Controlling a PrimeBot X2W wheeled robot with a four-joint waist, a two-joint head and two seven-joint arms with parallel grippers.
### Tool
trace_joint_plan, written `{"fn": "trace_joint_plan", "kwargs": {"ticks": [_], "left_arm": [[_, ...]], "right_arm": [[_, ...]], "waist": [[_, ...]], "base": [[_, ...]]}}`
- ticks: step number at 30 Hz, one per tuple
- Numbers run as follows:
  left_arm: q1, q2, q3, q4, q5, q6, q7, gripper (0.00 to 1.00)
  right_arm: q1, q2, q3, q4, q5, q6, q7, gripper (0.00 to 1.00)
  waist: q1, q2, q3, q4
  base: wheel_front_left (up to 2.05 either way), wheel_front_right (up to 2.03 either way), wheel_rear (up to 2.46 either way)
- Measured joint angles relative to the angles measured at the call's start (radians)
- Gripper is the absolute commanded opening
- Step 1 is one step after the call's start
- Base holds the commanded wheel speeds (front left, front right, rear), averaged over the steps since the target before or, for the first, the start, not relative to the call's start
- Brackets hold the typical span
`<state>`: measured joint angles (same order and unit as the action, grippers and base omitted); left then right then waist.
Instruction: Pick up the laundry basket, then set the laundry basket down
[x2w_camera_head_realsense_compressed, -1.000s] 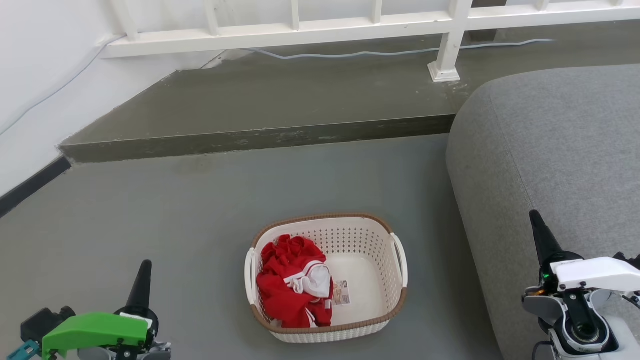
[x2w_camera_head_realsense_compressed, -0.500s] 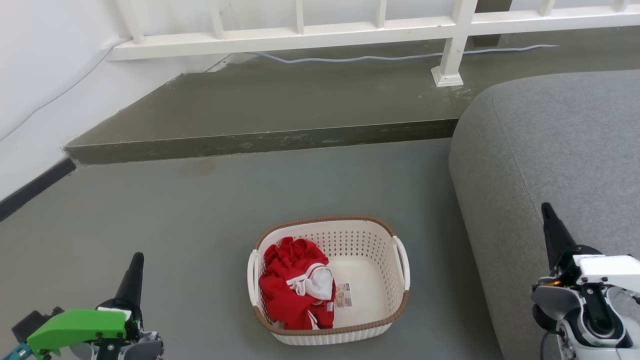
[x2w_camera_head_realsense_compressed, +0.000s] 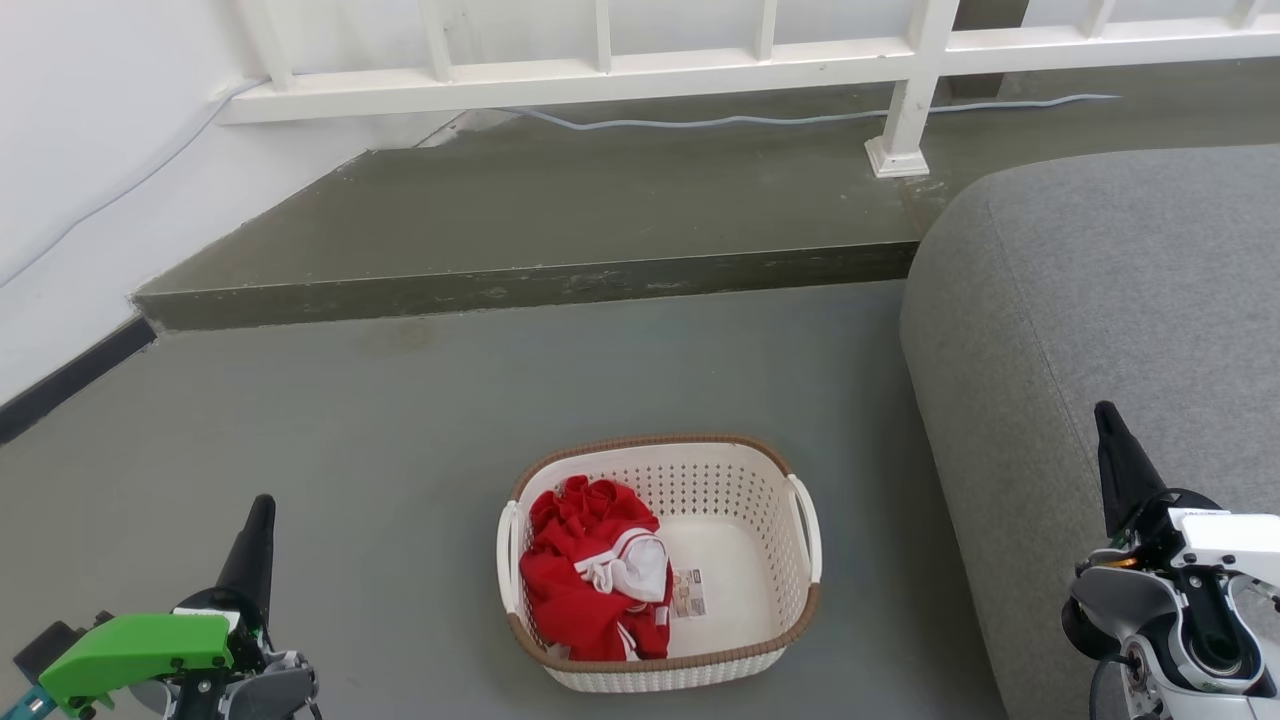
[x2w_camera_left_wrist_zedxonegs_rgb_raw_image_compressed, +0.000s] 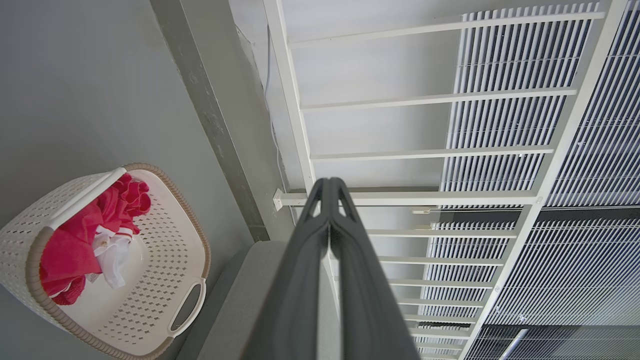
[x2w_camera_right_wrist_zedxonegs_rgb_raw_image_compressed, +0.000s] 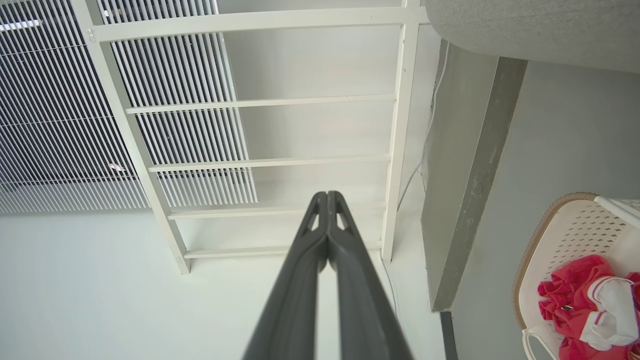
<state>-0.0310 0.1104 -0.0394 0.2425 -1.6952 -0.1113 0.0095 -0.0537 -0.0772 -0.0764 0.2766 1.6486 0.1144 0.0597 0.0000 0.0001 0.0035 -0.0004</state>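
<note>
The laundry basket (x2w_camera_head_realsense_compressed: 700, 485) sits on the grey floor (x2w_camera_head_realsense_compressed: 400, 450) between the left gripper (x2w_camera_head_realsense_compressed: 255, 540) and the right gripper (x2w_camera_head_realsense_compressed: 1118, 455), well apart from both and near the sofa (x2w_camera_head_realsense_compressed: 1100, 300). A red garment (x2w_camera_head_realsense_compressed: 580, 590) is bunched in its left half. Stiff perforated plastic with little load, it is probably light and rigid, best lifted by its white side handles (x2w_camera_head_realsense_compressed: 806, 525). Both grippers' jaws are closed and empty. The left wrist view reveals the open slot under the sofa-side handle (x2w_camera_left_wrist_zedxonegs_rgb_raw_image_compressed: 187, 302), flattened in the head view.

Nothing legible here: the label (x2w_camera_head_realsense_compressed: 686, 592) on the basket (x2w_camera_head_realsense_compressed: 720, 490) floor, five o'clock of centre, is too small to read.
</note>
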Motion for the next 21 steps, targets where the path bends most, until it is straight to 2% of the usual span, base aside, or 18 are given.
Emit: {"fn": "trace_joint_plan", "kwargs": {"ticks": [21], "left_arm": [[-0.002, 0.000, 0.002, 0.011, 0.000, -0.003, 0.007, 0.00]], "right_arm": [[0.000, 0.001, -0.003, 0.002, 0.000, 0.000, 0.003, 0.00]], "waist": [[0.0000, 0.0000, 0.000, 0.000]], "base": [[0.00, 0.00, 0.00]]}}
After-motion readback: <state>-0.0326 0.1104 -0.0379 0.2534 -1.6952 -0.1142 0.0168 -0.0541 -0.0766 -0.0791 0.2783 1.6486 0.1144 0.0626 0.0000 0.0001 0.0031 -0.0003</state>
